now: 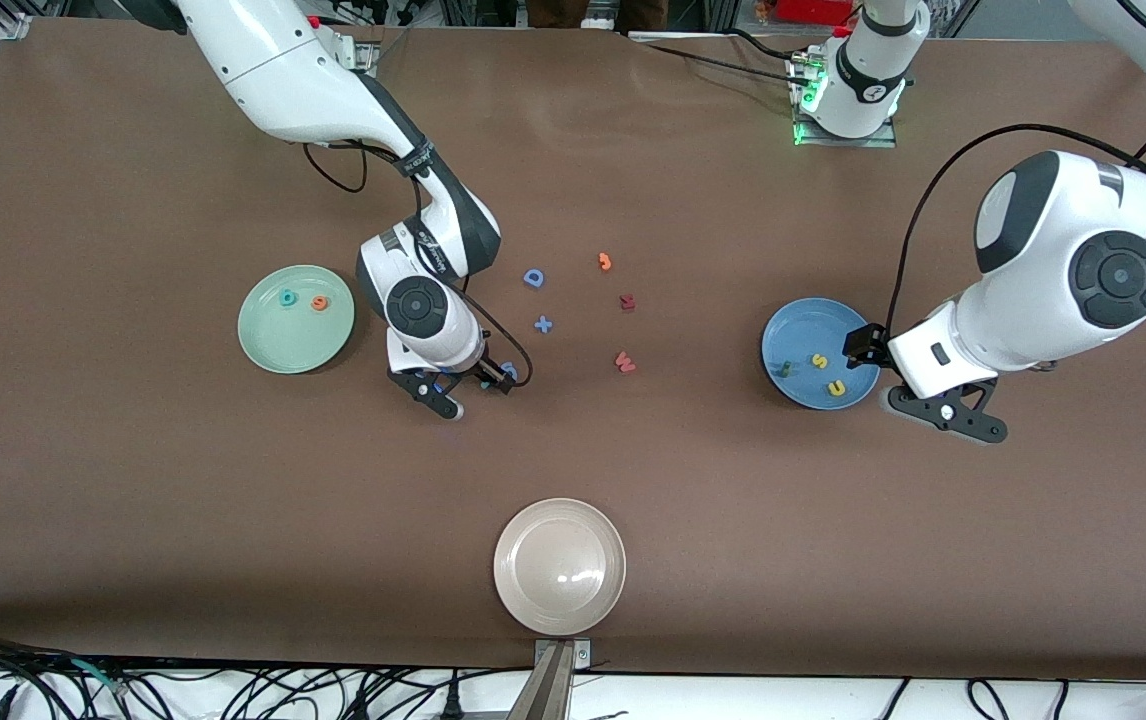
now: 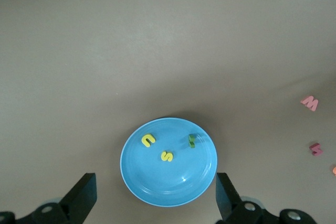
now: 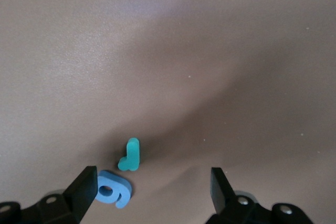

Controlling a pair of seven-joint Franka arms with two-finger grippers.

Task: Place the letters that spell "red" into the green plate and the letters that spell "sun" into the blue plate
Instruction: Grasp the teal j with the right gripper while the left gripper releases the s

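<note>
**A:** Status? Clock as on the front view, 6 o'clock toward the camera.

**B:** "sun" looks done. Yellow s, yellow u and green n all in the blue plate, at 3 o'clock on the table. Left pincer spread wide, empty, just off that plate's rim at 4 o'clock. Backing away, by the look of it.

**A:** And "red"?

**B:** Two of three in. Teal d and orange e lying in the green plate, at 9 o'clock on the table. Missing the teal r. Flat on the table, at 3 o'clock from the green plate, well clear of its rim.

**A:** Right side on it?

**B:** Yes. Right pincer low over the r, spread wide, pinching nothing. Step in hand: picking up the r.

**A:** Anything in the way?

**B:** Blue g just beside the r, right by one finger. Cannot tell whether touching. Not a task letter.

**A:** Next move?

**B:** Probably: centre on the r alone, keep that finger off the g, drop, close. Then lift, carry toward 9 o'clock, release over the green plate. Small, thin foam, so likely needs a low, square pinch.

**A:** Leftovers?

**B:** Blue D, orange j, red w near centre, beige plate at 6 o'clock. Leave all.
</note>
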